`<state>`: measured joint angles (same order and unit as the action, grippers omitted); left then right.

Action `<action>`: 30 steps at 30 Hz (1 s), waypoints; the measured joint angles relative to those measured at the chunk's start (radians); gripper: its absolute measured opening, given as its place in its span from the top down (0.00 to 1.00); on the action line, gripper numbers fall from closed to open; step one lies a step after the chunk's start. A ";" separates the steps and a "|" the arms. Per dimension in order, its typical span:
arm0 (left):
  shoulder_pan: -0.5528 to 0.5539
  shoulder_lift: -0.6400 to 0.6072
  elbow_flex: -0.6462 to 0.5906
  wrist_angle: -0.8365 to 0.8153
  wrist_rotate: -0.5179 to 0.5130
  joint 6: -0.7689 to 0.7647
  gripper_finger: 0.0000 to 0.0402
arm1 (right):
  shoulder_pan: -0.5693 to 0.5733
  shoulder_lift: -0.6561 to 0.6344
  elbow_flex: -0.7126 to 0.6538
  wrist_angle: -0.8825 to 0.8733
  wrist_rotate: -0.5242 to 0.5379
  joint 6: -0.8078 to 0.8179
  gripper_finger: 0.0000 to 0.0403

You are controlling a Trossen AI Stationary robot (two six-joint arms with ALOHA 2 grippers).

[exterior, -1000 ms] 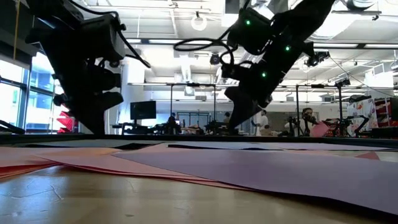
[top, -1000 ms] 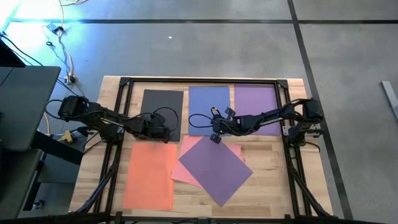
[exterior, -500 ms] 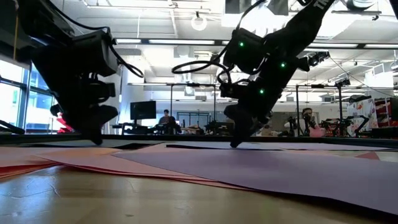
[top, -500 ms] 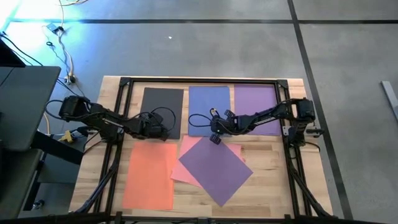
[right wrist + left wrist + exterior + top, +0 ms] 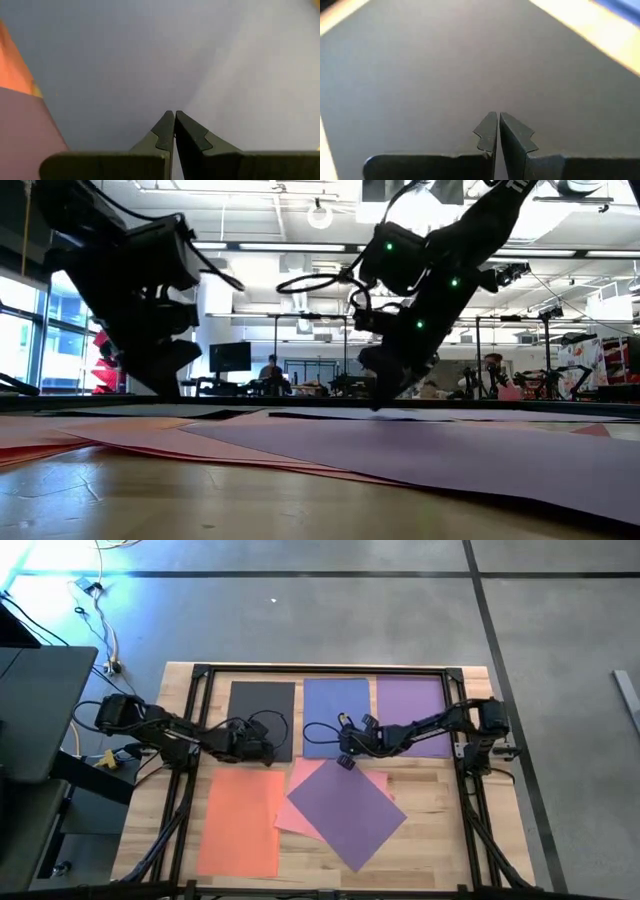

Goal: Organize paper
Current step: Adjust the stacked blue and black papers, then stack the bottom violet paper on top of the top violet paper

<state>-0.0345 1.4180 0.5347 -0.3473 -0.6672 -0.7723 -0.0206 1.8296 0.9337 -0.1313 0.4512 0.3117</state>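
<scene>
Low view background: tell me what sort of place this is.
Probably a robotics lab or workshop: long ceiling strip lights, other metal-framed rigs on benches behind, and a person seated at a dark monitor. From above, the wooden table stands on bare concrete floor.

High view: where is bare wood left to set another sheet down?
Bare table shows right of the tilted purple sheet, and a thin strip lies left of the orange sheet. The far row, dark grey, blue and purple, is packed edge to edge.

A wooden table stands on grey floor.
</scene>
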 joint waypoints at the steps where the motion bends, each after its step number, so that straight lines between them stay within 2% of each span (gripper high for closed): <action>1: -0.004 -0.004 0.017 -0.024 -0.017 0.000 1.00 | 0.008 -0.011 0.000 0.000 0.009 -0.006 1.00; 8: -0.083 -0.031 0.141 -0.169 -0.103 0.005 1.00 | 0.120 -0.187 0.000 -0.053 0.033 -0.066 0.98; 10: -0.112 -0.037 0.163 -0.169 -0.105 0.028 1.00 | 0.194 -0.250 -0.001 -0.077 -0.001 -0.091 0.95; 14: -0.162 -0.039 0.187 -0.056 -0.072 0.115 1.00 | 0.396 -0.332 -0.064 -0.023 -0.156 -0.137 0.84; 17: -0.178 -0.027 0.186 0.128 0.042 0.214 1.00 | 0.566 -0.338 -0.142 0.101 -0.202 -0.115 0.76; 22: -0.179 0.047 0.182 0.447 0.335 0.363 1.00 | 0.777 -0.218 -0.256 0.468 -0.156 -0.117 0.65; 24: -0.179 0.095 0.182 0.551 0.423 0.387 1.00 | 0.811 -0.149 -0.256 0.578 -0.137 -0.094 0.60; 26: -0.179 0.159 0.187 0.636 0.494 0.390 1.00 | 0.824 -0.075 -0.225 0.601 -0.129 -0.075 0.55; 30: -0.190 0.300 0.209 0.710 0.555 0.414 1.00 | 0.825 0.061 -0.138 0.592 -0.143 -0.100 0.42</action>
<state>-0.2242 1.7177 0.7432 0.3622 -0.1126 -0.3587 0.8039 1.8909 0.7956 0.4604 0.3087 0.2116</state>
